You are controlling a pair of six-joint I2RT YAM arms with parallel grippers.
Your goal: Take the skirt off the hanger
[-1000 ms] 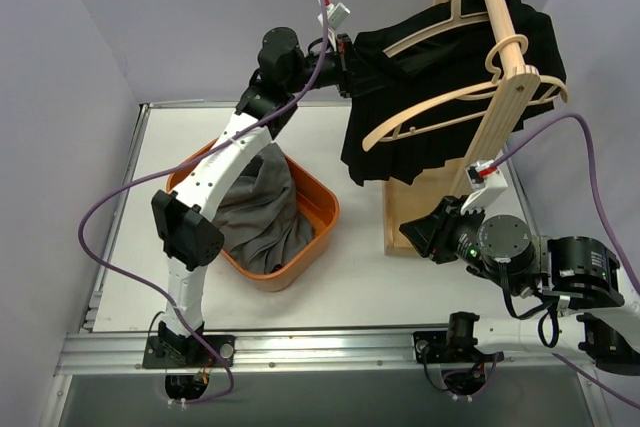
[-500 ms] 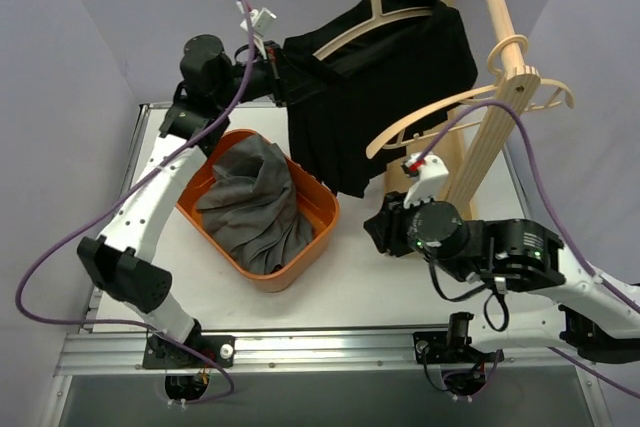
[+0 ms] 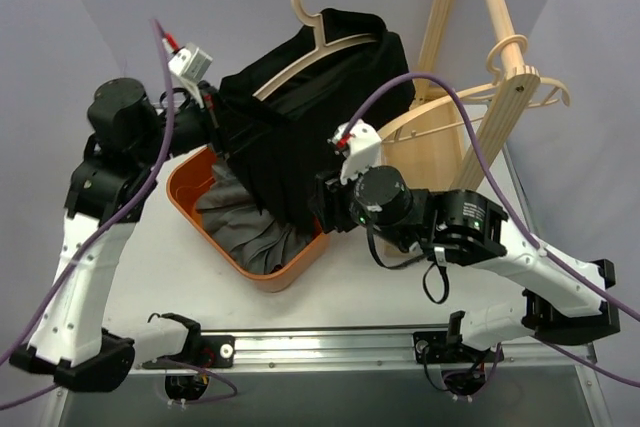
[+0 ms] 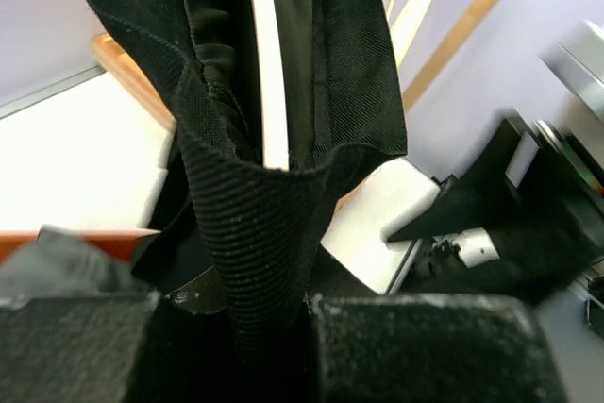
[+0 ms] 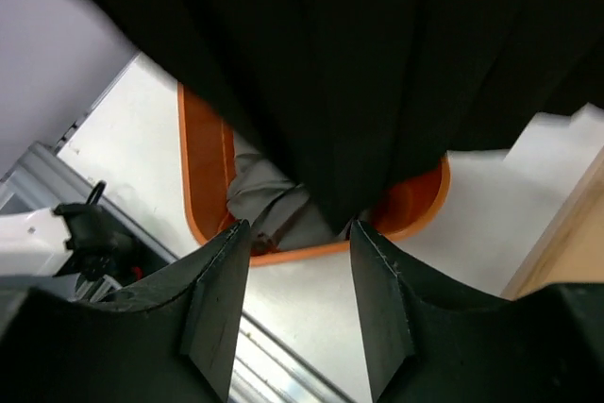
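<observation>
Mostly, hanger [image 3: 322,35] under skirt [image 3: 290,137]

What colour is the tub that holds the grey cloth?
Orange. The rounded plastic tub shows best in the top external view.
</observation>
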